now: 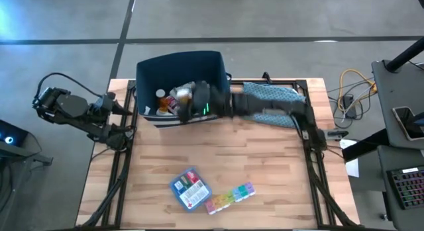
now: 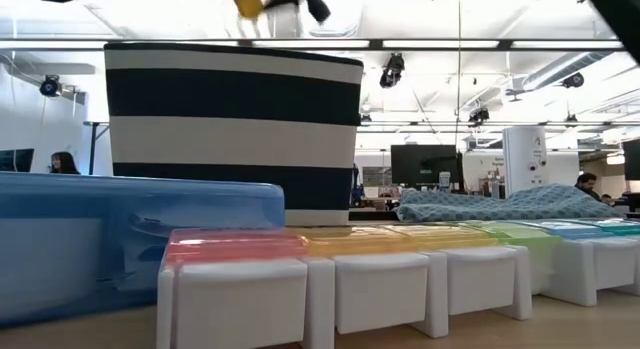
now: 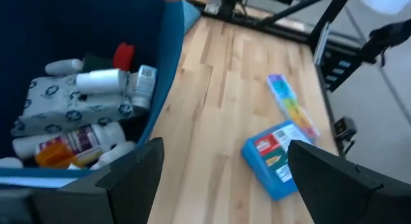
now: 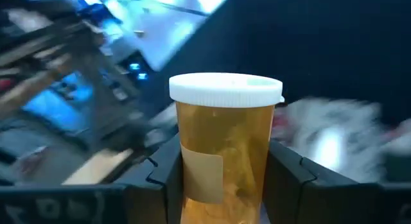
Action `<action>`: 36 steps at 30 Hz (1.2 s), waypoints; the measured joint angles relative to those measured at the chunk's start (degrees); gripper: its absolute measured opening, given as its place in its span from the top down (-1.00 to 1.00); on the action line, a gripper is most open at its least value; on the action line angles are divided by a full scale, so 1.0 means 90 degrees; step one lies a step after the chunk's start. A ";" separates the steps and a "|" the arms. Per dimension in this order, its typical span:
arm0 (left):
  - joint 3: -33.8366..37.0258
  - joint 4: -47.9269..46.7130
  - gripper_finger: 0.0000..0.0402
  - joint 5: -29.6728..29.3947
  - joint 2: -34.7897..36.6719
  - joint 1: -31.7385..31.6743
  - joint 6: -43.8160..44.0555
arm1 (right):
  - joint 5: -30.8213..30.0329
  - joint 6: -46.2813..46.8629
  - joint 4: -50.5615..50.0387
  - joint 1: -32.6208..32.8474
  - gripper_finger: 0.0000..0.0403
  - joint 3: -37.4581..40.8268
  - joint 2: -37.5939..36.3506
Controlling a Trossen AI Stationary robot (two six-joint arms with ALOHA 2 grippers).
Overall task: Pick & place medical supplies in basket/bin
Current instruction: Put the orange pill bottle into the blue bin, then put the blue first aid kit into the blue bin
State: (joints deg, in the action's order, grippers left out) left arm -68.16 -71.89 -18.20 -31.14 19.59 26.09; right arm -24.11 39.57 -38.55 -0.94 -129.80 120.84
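Observation:
An orange pill bottle (image 4: 225, 147) with a white cap stands between the fingers of my right gripper (image 4: 225, 185), which is shut on it. In the high view that gripper (image 1: 187, 100) hangs over the dark navy bin (image 1: 149, 69) at the table's far side. The low view shows the bottle (image 2: 248, 1) above the bin's rim. The bin holds several supplies (image 3: 83, 115). A blue first-aid pouch (image 1: 190, 189) and a rainbow pill organizer (image 1: 230, 196) lie flat near the front edge. My left gripper (image 3: 221, 169) waits open at the table's left edge, to the left of the bin. My right gripper pinches the bottle's lower body (image 4: 192, 179) between its two fingers (image 4: 286, 176), one on each side. The arm reaches in from the table's right, slanting down. The bottle stands upright in the hold, cap up, lifted clear above the bin.
A teal patterned cloth pouch (image 1: 273, 95) lies at the far right, under my right arm. Bare wood (image 1: 218, 148) spreads between the bin and the pouch and organizer. Black frame rails (image 1: 122, 158) run along both side edges.

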 joint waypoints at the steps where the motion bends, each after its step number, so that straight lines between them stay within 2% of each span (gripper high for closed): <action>1: 0.0000 0.0065 -0.54 0.0002 0.0000 -0.0002 0.0025 | 0.0296 -0.0110 -0.0082 -0.0297 0.27 0.0002 0.0007; 5: 0.0045 0.0282 -0.54 0.0008 -0.0082 -0.0002 0.0295 | 0.1550 -0.0443 -0.0307 -0.1274 0.11 0.0008 0.0162; 7: 0.0096 0.0399 -0.54 0.0006 -0.0210 -0.0002 0.0463 | 0.1958 -0.0763 -0.0379 -0.1592 0.01 0.0007 0.0168; 13: 0.0204 0.0793 -0.54 0.0006 -0.0905 -0.0002 0.0687 | 0.2019 -0.2392 -0.0399 -0.1956 -0.30 -0.0019 0.0108; 16: 0.0187 0.0783 -0.54 0.0018 -0.1409 0.0000 0.0880 | 0.2034 -0.3140 -0.0793 -0.1938 -0.41 -0.0217 0.0047; 19: 0.0177 0.0809 -0.54 0.0328 -0.1863 0.0003 0.1290 | 0.2041 -0.3849 -0.1389 -0.1806 -0.48 -0.0586 -0.0015; 21: 0.0175 0.0827 -0.54 0.0504 -0.2152 0.0054 0.1662 | 0.2043 -0.4409 -0.1515 -0.1621 -0.50 -0.0517 -0.0206; 25: 0.0175 0.0968 -0.54 0.0518 -0.2641 0.0454 0.2481 | 0.2100 -0.5081 -0.1771 -0.1161 -0.50 -0.0515 -0.0646; 30: 0.0172 0.1019 -0.54 0.0407 -0.3141 0.1411 0.3854 | 0.2238 -0.4984 -0.2538 -0.0806 -0.46 -0.0512 -0.1181; 34: 0.0199 0.1031 -0.54 -0.0072 -0.3736 0.2339 0.5149 | 0.3532 -0.3994 -0.3622 -0.0741 -0.45 -0.0430 -0.1228; 36: 0.0197 0.1041 -0.54 -0.0123 -0.4042 0.2757 0.5786 | 0.3957 -0.3628 -0.3972 -0.0660 -0.45 -0.0235 -0.1164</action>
State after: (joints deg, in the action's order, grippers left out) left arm -66.39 -62.52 -19.31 -67.51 44.41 78.16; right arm 11.51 6.92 -74.29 -6.88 -131.91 110.36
